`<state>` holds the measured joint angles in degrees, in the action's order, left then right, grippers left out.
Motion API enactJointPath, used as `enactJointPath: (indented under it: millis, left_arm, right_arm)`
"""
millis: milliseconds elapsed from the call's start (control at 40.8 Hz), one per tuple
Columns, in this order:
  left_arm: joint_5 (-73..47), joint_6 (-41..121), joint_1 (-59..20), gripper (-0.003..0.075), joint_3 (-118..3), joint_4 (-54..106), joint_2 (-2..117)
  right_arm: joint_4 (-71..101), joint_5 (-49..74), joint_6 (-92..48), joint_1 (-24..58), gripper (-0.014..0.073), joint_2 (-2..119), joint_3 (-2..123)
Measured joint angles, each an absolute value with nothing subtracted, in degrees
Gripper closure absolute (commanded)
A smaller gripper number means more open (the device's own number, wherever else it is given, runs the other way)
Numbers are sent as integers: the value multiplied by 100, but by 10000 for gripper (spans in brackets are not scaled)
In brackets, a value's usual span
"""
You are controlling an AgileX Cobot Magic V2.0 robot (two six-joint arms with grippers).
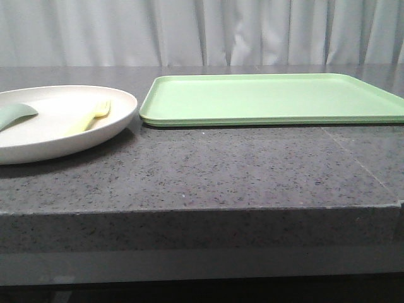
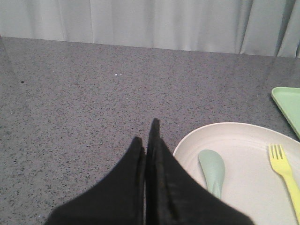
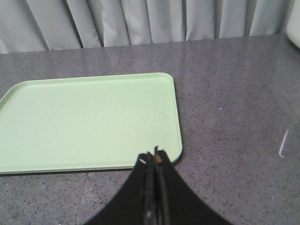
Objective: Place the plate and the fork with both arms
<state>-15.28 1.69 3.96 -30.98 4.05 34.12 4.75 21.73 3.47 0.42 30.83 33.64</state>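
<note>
1. On the left end of the dark speckled stone table (image 1: 208,170), I see the large round cream-white plate (image 1: 38,136) with its raised rim; in the front view it is cut off by the picture's left side.
2. Inside that plate lies the small pale yellow plastic fork (image 1: 90,117), on the half of the dish nearer the tray, tines pointing toward the table's far edge.
3. Beside the fork, well apart from it and also in the plate, rests a muted sage-green rounded utensil (image 1: 15,114), toward the plate's left side.
4. Just beside the plate, toward the table's right end, sits the flat light green rectangular tray (image 1: 271,100); from the front I see the plate's rim close to the tray's near-left corner, and I cannot tell whether they touch.
5. My left wrist camera shows the left gripper (image 2: 146,133) with its black fingers pressed together, nothing between them, poised over bare stone just beside the plate's rim.
6. My right wrist camera shows the right gripper (image 3: 153,157) with its fingers likewise closed together and empty, tips at one edge of the tray, close to a rounded corner.
7. A pale pleated curtain (image 1: 202,31) hangs behind the table's far edge.
</note>
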Motion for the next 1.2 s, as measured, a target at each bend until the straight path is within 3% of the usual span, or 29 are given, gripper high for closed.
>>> enactJointPath:
  millis: [49,98,245,344,810,1202]
  left_arm:
    - [-1518,169,396,699,-3098,405,3433]
    - [-1518,169,396,612,-3098,405,3447]
    - [-1481,169,396,263,-3098,405,3497]
    - [-1468,169,396,126,-3098,405,3497]
    - [-1448,179,396,177,-3427,416,4037]
    - [-4201,179,396,196,-5647,522,6876]
  right_arm:
    - [475,2173,347,42,498,3101,3364]
    - [475,2173,347,42,384,3107,3364]
    - [446,2155,347,42,86,3107,3364]
    - [391,2109,347,42,-41,3107,3364]
    - [371,1881,347,42,-51,3135,3364]
    - [371,1881,347,42,-51,3135,3364]
